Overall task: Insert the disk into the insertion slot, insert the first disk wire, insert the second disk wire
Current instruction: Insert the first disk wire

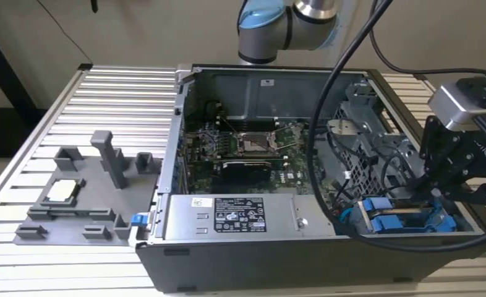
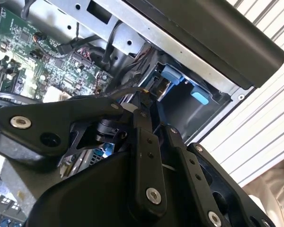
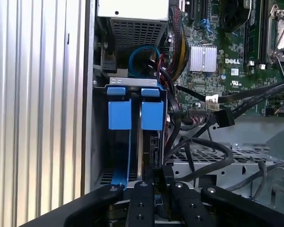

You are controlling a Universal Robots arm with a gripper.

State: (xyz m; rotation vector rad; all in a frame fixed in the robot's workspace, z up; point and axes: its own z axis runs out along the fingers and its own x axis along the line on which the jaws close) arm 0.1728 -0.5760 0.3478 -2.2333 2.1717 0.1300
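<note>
The disk [image 3: 146,142] stands on edge in its blue carrier [image 3: 119,113], down in the insertion slot [image 3: 114,161] of the grey perforated drive cage [image 3: 217,163]. In the exterior view the blue carrier [image 1: 400,221] sits at the case's front corner on the exterior view's right. My gripper [image 1: 431,189] hangs just above it. In both wrist views the black fingers [image 3: 142,198] converge on a small black connector of a disk wire [image 3: 158,176] at the disk's edge. A thin black cable arcs to the gripper [image 2: 144,97].
The open computer case [image 1: 177,185] holds the motherboard [image 1: 243,148], a silver box with a black-and-white label [image 1: 235,216] and loose black cables [image 3: 213,106]. A grey fixture with holders [image 1: 86,192] lies on the slatted table [image 1: 111,93] at the exterior view's left.
</note>
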